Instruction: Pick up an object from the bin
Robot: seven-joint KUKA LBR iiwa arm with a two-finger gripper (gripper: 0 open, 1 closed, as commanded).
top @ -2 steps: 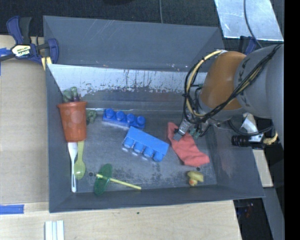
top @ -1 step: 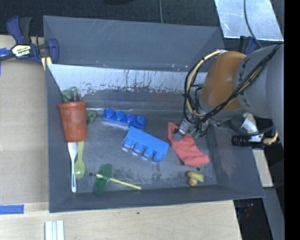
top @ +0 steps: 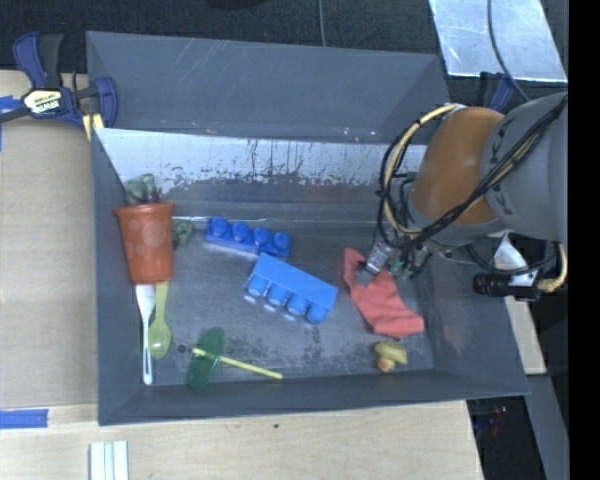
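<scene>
Where the robot arm reaches in from the right, its claw (top: 380,264) is low over the right side of the grey metal bin (top: 280,98), at the upper edge of a crumpled red cloth (top: 390,306). The claw seems to touch the cloth, though dark cables crowd that spot, and I cannot tell whether the claw is spread or closed. An orange cover (top: 460,173) sits on the wrist above it. Just below the cloth lies a small yellow piece (top: 388,355). Near the middle are two blue building bricks, a wide one (top: 290,288) and a narrow one (top: 246,236) behind it. At the left, an orange cup (top: 146,240) lies above a green spoon (top: 159,328). A green disc on a yellow stick (top: 206,356) lies near the front wall.
</scene>
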